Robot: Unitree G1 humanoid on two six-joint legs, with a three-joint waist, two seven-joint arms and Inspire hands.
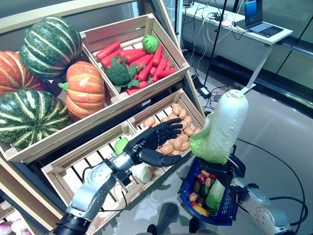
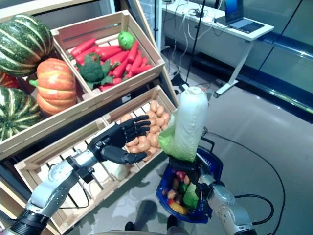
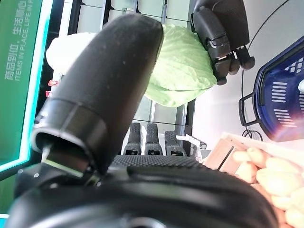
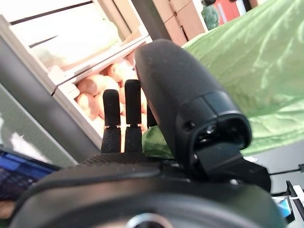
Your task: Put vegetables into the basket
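A tall napa cabbage (image 1: 222,127) stands upright above the blue basket (image 1: 188,188), leafy end down. My right hand (image 1: 217,171) is shut on its lower end, fingers curled on the leaves as the left wrist view shows (image 3: 221,38). The basket holds several small vegetables and a green leafy piece (image 1: 215,196). My left hand (image 1: 154,139) hovers open over the potato crate (image 1: 195,110), holding nothing, just left of the cabbage.
The potatoes (image 1: 178,134) fill the lower right crate. The slatted crate (image 1: 58,169) under my left arm holds another napa cabbage. Above are carrots (image 1: 146,61), broccoli (image 1: 120,71) and pumpkins (image 1: 85,88). A desk with a laptop (image 1: 259,22) stands behind.
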